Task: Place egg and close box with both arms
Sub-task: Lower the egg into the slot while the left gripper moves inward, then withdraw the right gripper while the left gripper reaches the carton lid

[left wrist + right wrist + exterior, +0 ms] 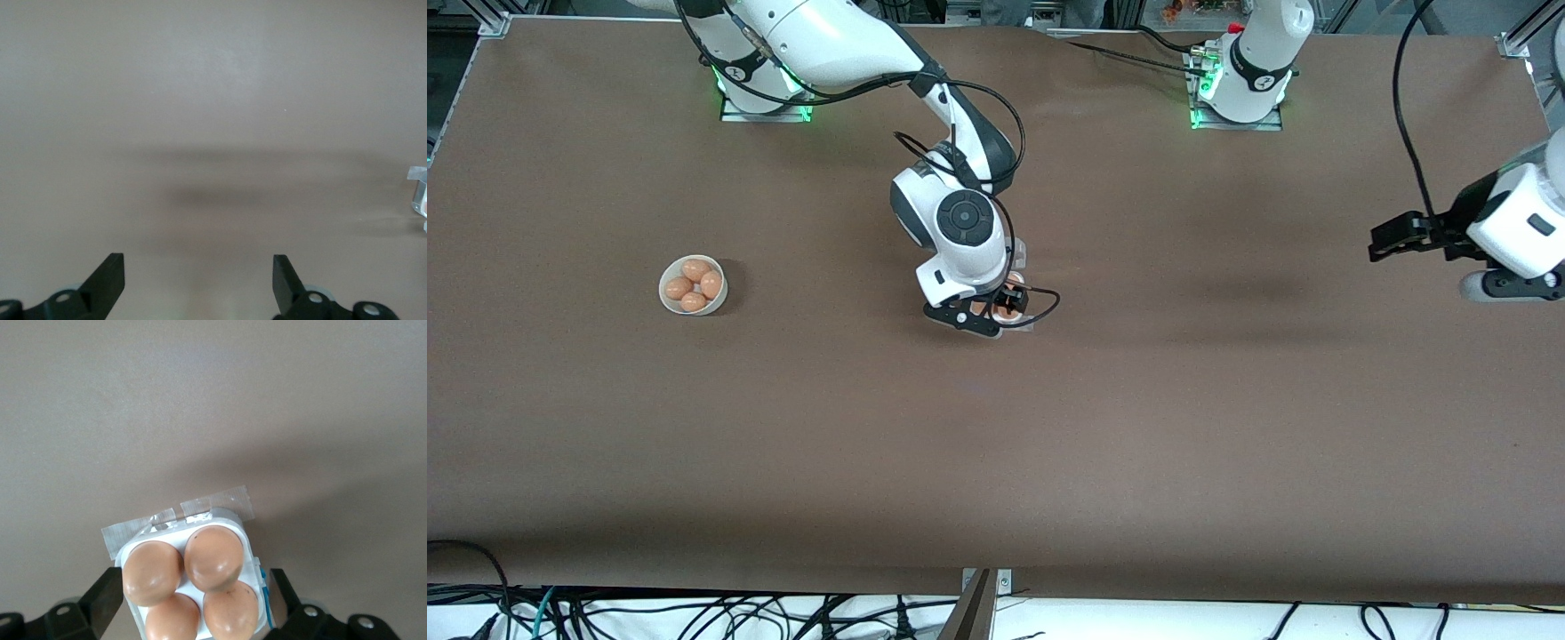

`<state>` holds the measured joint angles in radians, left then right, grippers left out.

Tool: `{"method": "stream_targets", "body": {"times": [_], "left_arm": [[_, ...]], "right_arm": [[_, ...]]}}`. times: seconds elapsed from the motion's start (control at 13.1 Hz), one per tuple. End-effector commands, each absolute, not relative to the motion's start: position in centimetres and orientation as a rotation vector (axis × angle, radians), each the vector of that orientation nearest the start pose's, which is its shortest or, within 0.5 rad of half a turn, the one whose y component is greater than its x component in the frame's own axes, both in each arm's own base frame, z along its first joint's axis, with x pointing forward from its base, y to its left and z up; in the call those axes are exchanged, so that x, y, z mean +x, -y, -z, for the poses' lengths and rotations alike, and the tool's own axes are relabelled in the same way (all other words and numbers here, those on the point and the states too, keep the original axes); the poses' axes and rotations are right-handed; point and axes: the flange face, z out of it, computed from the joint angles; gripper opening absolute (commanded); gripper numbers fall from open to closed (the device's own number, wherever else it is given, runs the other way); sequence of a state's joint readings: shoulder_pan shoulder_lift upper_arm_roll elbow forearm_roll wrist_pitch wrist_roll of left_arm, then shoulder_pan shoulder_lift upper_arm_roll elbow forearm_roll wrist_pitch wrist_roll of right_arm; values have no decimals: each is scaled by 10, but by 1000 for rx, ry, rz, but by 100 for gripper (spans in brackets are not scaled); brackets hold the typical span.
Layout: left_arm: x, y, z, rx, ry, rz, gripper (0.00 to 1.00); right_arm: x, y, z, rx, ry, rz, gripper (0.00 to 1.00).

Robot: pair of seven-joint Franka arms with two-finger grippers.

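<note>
**Four eggs in the box, four in the bowl**

The box (193,587) sits mid-table (996,444) with four eggs (212,555) inside. The right gripper (193,603) hangs over it, fingers apart. At the box's 9 o'clock, a bowl (693,285) holds four eggs. The left gripper (199,277) moves, fingers apart.

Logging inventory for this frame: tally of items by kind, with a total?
Eggs in the egg carton: 4
Eggs in the white bowl: 4
Egg cartons: 1
Bowls: 1
Grippers: 2, right gripper at the carton, left gripper moving over bare table
Total: 12
</note>
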<state>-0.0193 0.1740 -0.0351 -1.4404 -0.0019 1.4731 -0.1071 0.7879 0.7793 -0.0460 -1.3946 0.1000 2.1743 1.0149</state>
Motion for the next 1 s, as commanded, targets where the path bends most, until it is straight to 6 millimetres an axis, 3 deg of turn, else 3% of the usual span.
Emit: {"method": "stream_targets", "body": {"times": [0.0, 0.08, 0.23, 0.38, 0.46, 0.61, 0.77, 0.92], "left_arm": [[592, 60, -567, -3164, 53, -305, 65], [590, 67, -561, -3197, 47, -378, 49], [583, 85, -553, -3249, 58, -515, 26], [581, 115, -541, -3268, 49, -601, 15], [579, 137, -534, -3276, 45, -648, 8], [577, 180, -510, -3274, 6, -756, 0], [572, 222, -490, -3263, 3, -853, 0], [566, 251, -473, -3259, 59, -970, 0]], "right_arm": [[538, -502, -253, -3077, -465, -47, 98], [536, -500, -253, -3097, -447, -69, 99], [550, -482, -258, -3138, -441, -67, 100], [561, -469, -276, -3139, -415, -43, 100], [574, -452, -283, -3142, -449, -19, 100], [588, -423, -293, -3177, -423, -72, 100], [601, -394, -302, -3206, -362, -120, 100], [609, -382, -311, -3211, -322, -96, 100]]}}
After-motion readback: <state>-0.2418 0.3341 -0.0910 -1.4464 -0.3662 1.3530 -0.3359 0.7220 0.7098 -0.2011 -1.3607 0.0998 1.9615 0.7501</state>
